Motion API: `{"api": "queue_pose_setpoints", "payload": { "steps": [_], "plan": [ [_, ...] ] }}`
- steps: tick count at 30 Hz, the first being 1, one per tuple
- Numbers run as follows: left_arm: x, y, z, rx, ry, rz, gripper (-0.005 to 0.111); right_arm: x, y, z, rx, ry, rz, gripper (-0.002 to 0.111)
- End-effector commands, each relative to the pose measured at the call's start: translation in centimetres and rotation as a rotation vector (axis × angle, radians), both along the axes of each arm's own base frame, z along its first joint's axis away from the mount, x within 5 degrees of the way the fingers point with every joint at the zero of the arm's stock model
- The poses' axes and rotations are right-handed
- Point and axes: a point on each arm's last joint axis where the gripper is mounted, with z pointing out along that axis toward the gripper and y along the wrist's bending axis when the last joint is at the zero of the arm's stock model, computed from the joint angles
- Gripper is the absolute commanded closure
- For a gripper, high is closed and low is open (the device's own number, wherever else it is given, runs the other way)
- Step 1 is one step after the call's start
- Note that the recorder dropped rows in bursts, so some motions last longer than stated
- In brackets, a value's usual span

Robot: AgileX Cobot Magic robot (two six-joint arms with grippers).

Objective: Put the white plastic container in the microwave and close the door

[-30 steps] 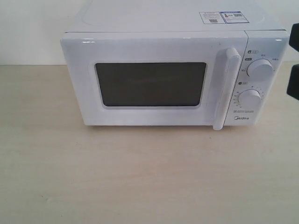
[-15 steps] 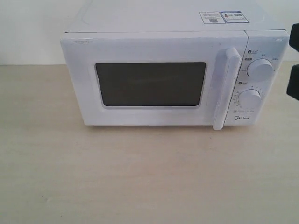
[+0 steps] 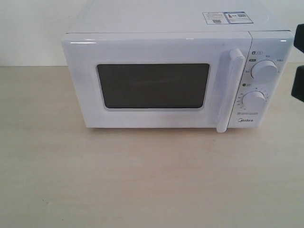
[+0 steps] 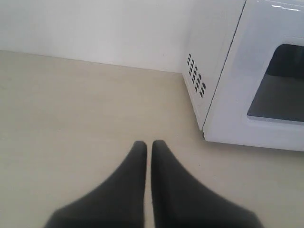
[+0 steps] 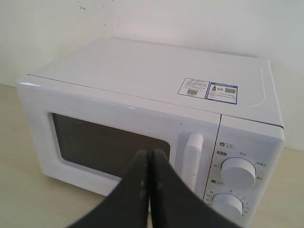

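The white microwave point(image 3: 175, 71) stands on the table with its door point(image 3: 154, 83) shut; the dark window and the vertical bar handle point(image 3: 228, 90) face me. The white plastic container shows in no view. My left gripper point(image 4: 148, 144) hovers over bare tabletop beside the microwave's point(image 4: 247, 85) vented side, its fingers together with nothing between them. My right gripper point(image 5: 151, 153) is shut and empty, held in front of the door point(image 5: 114, 142), a little to the window side of the handle point(image 5: 192, 154).
Light wooden tabletop point(image 3: 142, 180) stretches in front of the microwave and to its left. A white wall stands behind. Dark parts of the right arm point(image 3: 298, 83) show at the right edge, beside the two dials point(image 3: 263, 70).
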Motion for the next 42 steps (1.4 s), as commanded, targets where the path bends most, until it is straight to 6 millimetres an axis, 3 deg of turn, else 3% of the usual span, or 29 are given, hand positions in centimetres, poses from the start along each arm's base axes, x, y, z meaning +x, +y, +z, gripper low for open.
{"api": "queue_pose_setpoints", "payload": {
  "steps": [1, 17, 22, 31, 37, 42],
  "plan": [
    [0.0, 0.0, -0.1, -0.016, 0.005, 0.006, 0.102, 0.0, -0.1, 0.0, -0.003, -0.008, -0.001, 0.108],
    [0.0, 0.0, -0.1, -0.016, 0.005, 0.006, 0.102, 0.0, -0.1, 0.0, -0.003, -0.008, -0.001, 0.108],
    [0.0, 0.0, -0.1, -0.012, 0.005, 0.006, 0.102, -0.1, -1.0, 0.2, 0.229, 0.063, -0.019, 0.108],
    [0.0, 0.0, -0.1, -0.012, 0.005, 0.006, 0.102, 1.2, -0.5, -3.4, 0.247, 0.103, 0.105, 0.108],
    [0.0, 0.0, -0.1, -0.012, 0.005, 0.006, 0.102, 2.1, -2.4, -4.9, 0.307, 0.093, 0.112, 0.108],
    [0.0, 0.0, -0.1, -0.012, 0.005, 0.006, 0.102, 0.3, -4.9, -4.9, 0.381, -0.031, 0.099, 0.108]
  ]
}}
